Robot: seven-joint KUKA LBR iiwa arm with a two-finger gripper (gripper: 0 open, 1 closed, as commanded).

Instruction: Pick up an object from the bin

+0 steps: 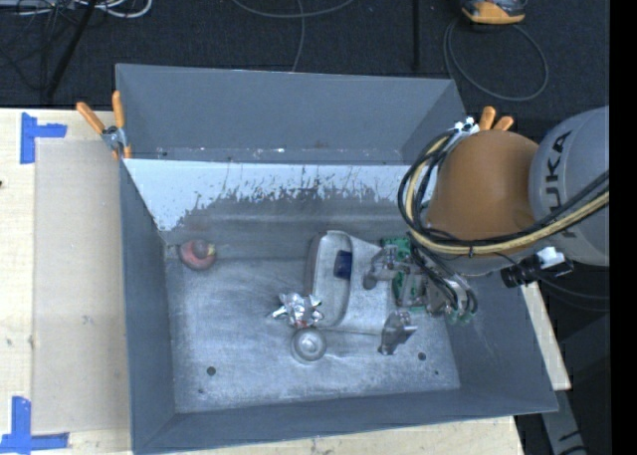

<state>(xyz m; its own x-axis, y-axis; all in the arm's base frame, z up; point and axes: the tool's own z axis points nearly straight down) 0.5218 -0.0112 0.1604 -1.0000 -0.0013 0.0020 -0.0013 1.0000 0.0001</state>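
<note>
In the camera view the arm (582,189) comes in from three o'clock and bends down over the right half of the grey bin (149,343). Its rounded orange cover (483,184) hangs above the bin's right wall, and black and yellow cables (418,209) loop around that cover's left side. Below the cover, toward seven o'clock of it, the wrist points down to the floor of the bin.

The gripper (388,304) is low over the floor, right of the middle. Its two fingers (378,272) stand wide apart, one toward twelve o'clock and the other toward six o'clock, and nothing shows between them.

A pale oblong package (328,289) with a small blue patch lies near the middle of the floor. It is just beside the gripper at its nine o'clock, and whether they touch cannot be told.

A crumpled silvery piece (299,311) lies against the package's lower left end. A round silvery cap (309,345) sits just at that piece's six o'clock. A reddish round thing (197,254) lies well apart from these, at ten o'clock on the floor, near the left wall.
</note>
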